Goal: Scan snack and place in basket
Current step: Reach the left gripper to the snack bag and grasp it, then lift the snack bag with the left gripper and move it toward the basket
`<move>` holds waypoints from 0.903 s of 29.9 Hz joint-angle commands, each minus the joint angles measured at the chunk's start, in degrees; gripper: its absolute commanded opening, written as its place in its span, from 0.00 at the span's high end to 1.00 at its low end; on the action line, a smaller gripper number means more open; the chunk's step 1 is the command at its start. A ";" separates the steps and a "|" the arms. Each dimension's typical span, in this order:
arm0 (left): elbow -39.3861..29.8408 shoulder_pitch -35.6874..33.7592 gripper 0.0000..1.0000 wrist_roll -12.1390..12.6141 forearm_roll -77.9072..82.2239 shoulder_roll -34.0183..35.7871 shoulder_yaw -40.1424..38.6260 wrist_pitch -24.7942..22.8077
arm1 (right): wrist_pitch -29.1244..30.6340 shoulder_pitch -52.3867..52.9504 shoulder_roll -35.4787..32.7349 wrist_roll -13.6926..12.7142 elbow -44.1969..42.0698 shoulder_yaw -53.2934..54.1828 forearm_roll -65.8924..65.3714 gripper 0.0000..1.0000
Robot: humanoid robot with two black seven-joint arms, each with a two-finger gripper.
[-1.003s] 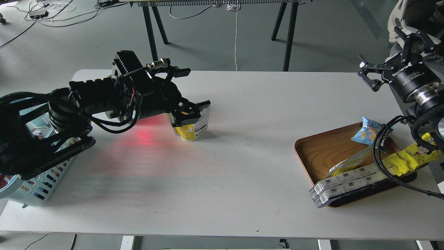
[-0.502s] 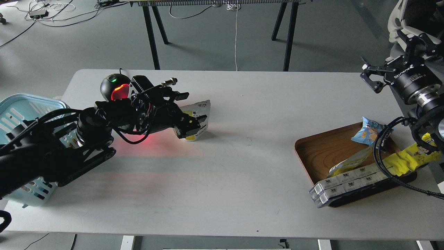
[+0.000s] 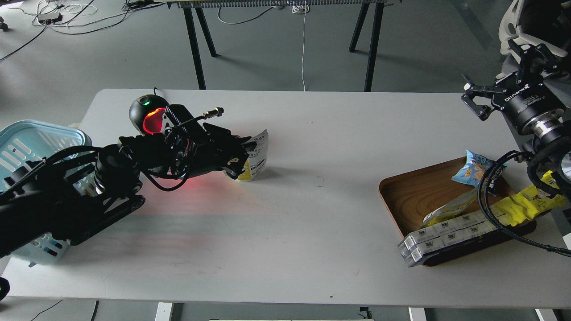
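The snack (image 3: 256,154), a small yellow-and-white foil pouch with black print, is held upright in my left gripper (image 3: 238,160) at the table's left middle; its lower end is at or just above the tabletop. The black gripper body hides the pouch's left half. A black barcode scanner (image 3: 148,117) with a red glowing window stands just behind my left arm and casts red light on the table. The light blue basket (image 3: 26,140) sits at the far left edge, partly hidden by my left arm. My right gripper (image 3: 475,99) is open and empty, raised at the far right.
A brown wooden tray (image 3: 412,194) at the right holds a blue snack packet (image 3: 473,167), a long yellow strip pack (image 3: 519,207) and a row of white boxes (image 3: 446,236). Black cables of my right arm hang over the tray. Table legs stand behind the table.
My left arm came down and closed its gripper on the pouch, uncovering the scanner and more of the basket. The pouch has tilted slightly. The right arm barely moved.
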 commanded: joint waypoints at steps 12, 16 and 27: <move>-8.69 -1.06 1.00 -3.45 -0.01 9.57 -2.72 0.72 | 0.34 -0.12 1.39 0.00 -1.78 -0.09 0.02 0.03; -15.10 -1.15 1.00 -3.01 -0.01 13.70 -3.34 -5.34 | 0.34 -0.12 1.83 0.00 -1.78 -0.09 0.02 0.03; -27.24 -1.06 1.00 0.15 -1.94 21.09 -7.03 -19.47 | 0.34 -0.12 2.00 0.00 -1.69 -0.09 0.02 0.03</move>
